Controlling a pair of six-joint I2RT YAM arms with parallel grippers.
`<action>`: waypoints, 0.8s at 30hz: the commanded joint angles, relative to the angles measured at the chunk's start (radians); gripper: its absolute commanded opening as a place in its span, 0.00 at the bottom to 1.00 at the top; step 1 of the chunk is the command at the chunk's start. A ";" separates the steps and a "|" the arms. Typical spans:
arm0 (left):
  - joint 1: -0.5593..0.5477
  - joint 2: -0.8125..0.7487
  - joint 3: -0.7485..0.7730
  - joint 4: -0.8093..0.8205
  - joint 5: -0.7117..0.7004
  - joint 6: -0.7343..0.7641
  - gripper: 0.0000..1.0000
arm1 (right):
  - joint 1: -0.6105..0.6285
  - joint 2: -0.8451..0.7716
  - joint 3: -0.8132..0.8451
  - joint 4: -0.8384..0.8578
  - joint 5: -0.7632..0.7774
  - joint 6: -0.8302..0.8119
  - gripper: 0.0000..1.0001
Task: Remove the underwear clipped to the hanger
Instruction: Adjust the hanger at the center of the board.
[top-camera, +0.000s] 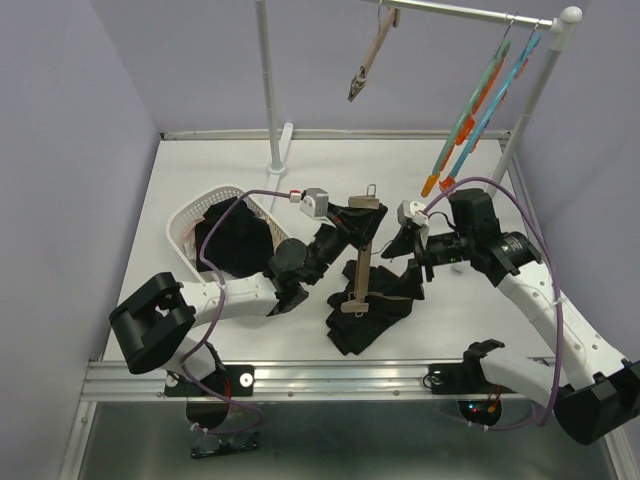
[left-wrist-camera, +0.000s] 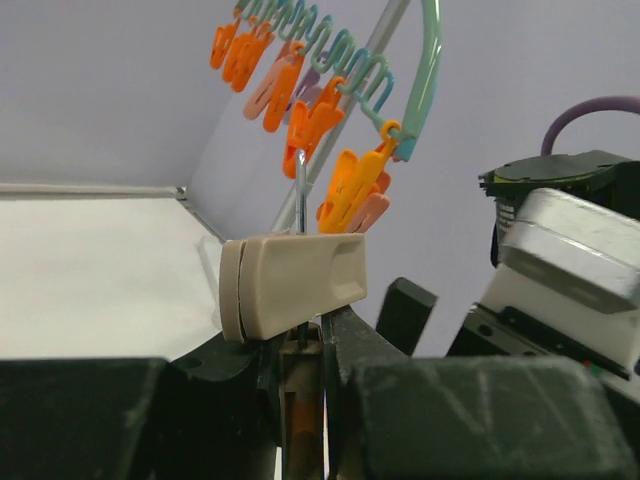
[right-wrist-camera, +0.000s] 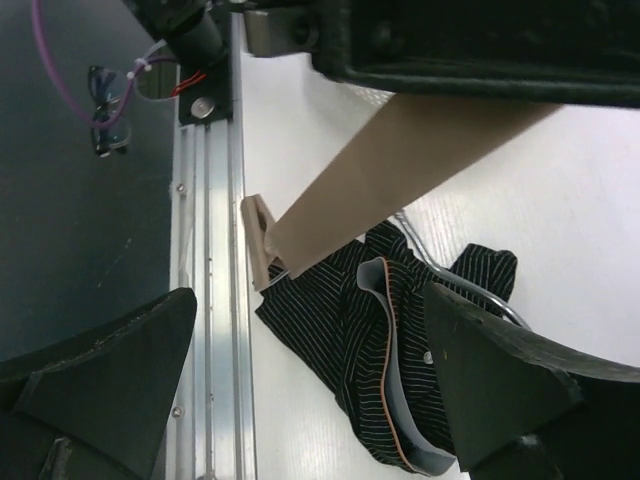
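The white table (top-camera: 220, 165) carries a white rack (top-camera: 268, 80) at the back, with teal hangers (top-camera: 480, 100) and their orange pegs on its rail. A white basket (top-camera: 185, 225) at the left holds black clothes (top-camera: 235, 240). The dark striped underwear (top-camera: 375, 310) lies crumpled on the table near the front edge, between the arms, its edge at the lower clip of the beige hanger (top-camera: 360, 265). The left gripper (top-camera: 350, 218) is clenched on the hanger's upper end, holding it tilted above the cloth. The right gripper (top-camera: 405, 240) hangs just beside the hanger, jaws spread wide and grasping nothing
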 joint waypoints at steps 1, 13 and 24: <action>-0.020 -0.021 0.090 0.832 -0.026 0.083 0.00 | 0.007 -0.019 -0.005 0.144 0.095 0.138 1.00; -0.043 0.008 0.213 0.832 -0.071 0.206 0.00 | 0.008 0.009 0.072 0.157 0.004 0.208 1.00; -0.046 -0.004 0.270 0.834 -0.095 0.286 0.00 | 0.008 -0.023 0.112 0.137 0.041 0.150 1.00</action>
